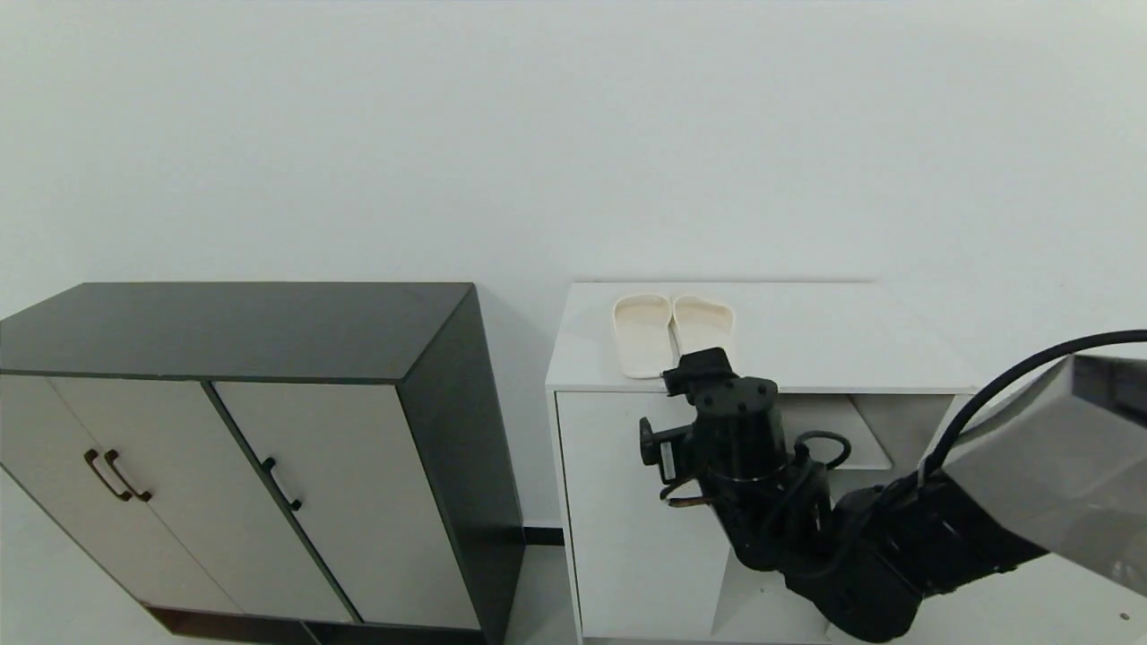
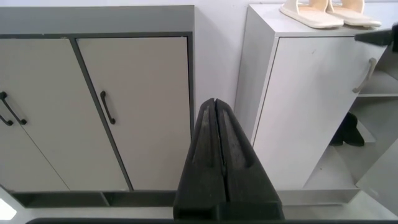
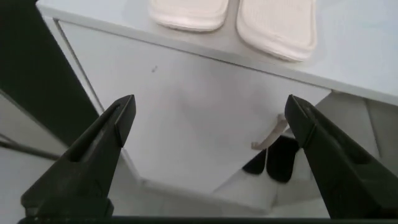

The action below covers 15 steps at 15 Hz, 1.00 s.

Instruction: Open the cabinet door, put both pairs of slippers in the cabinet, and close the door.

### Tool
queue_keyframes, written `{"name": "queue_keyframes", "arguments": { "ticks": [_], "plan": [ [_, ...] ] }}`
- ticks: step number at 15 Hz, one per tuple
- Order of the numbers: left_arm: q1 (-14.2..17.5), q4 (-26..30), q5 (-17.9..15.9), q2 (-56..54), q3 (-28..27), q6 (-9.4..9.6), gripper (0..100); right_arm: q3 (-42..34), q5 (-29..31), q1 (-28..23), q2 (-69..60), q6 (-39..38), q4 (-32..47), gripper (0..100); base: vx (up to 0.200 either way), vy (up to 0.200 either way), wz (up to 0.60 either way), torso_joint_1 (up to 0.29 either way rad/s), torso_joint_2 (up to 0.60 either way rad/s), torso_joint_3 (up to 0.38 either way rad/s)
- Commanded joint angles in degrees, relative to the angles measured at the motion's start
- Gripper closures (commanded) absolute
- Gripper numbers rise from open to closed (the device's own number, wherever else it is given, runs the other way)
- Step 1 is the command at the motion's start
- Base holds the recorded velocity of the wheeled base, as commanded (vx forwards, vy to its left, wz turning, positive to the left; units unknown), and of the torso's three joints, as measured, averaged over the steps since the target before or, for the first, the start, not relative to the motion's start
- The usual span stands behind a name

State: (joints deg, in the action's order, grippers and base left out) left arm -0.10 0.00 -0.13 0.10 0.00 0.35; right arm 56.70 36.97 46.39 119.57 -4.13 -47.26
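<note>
Right tool (image 3: pixel 210 104): its jaws stand wide with nothing between them, just off the front edge of the white cabinet (image 1: pixel 824 333) top, in line with the cream slippers (image 1: pixel 659 336).
Left tool (image 2: pixel 216 107): pressed together on nothing, well apart from the work and facing both cabinets.
Cream slippers: one pair, side by side and touching, footbeds up, toward the front left corner of the cabinet top, their near ends close to the front edge.
Dark slippers (image 3: pixel 277 158): a pair inside the white cabinet on a lower shelf, so by my reading half the loading is done.
Door (image 1: pixel 627 511): clear of the opening, with its handle (image 3: pixel 268 134) at the free edge and shelves showing past it.
Step in hand: taking the cream pair, as I judge it.
How to do it well: bring the right tool in level over the front edge and close across both slippers where they touch, so you lift the pair as one. Bite deep enough that neither slides out. They look soft and will likely squash, so a gentle squeeze should do. Lift clear of the top before you swing down past the door's edge.
Risk: a shallow pinch may push the pair back toward the wall.
Dark cabinet (image 1: pixel 233 327): stands beside with its doors closed; leave it.
Writing: none that you can read on the slippers or either cabinet.
</note>
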Motion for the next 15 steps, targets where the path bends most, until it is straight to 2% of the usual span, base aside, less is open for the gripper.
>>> {"name": "queue_keyframes", "arguments": {
  "ticks": [1, 4, 11, 13, 15],
  "plan": [
    [0.0, -0.1, 0.0, 0.0, 0.0, 0.0, 100, 10.0, 1.9, 0.0, -5.7, -5.9, 12.0, 0, 0.0, 0.0, 0.0, 0.0, 0.0, 0.0],
    [0.0, 0.0, 0.0, 0.0, 0.0, 0.0, 100, 12.0, 3.4, -0.3, -4.8, -6.5, 14.0, 0, 0.0, 0.0, 0.0, 0.0, 0.0, 0.0],
    [0.0, 0.0, -0.1, 0.1, 0.0, 0.09, 100, 11.7, 3.4, -1.9, -2.2, -8.3, 13.4, 0, 0.2, 0.0, 0.0, 0.006, 0.0, 0.0],
    [0.0, 0.0, -0.1, 0.1, 0.0, 0.0, 100, 11.0, 1.5, -2.6, -1.3, -8.1, 11.1, 0, 0.2, 0.0, 0.0, 0.005, 0.0, 0.002],
    [0.0, -0.1, 0.0, 0.0, 0.0, 0.0, 100, 10.6, -3.8, -3.6, -1.1, -8.0, 10.9, 0, 0.1, 0.0, 0.0, 0.004, 0.0, -0.001]
  ]
}}
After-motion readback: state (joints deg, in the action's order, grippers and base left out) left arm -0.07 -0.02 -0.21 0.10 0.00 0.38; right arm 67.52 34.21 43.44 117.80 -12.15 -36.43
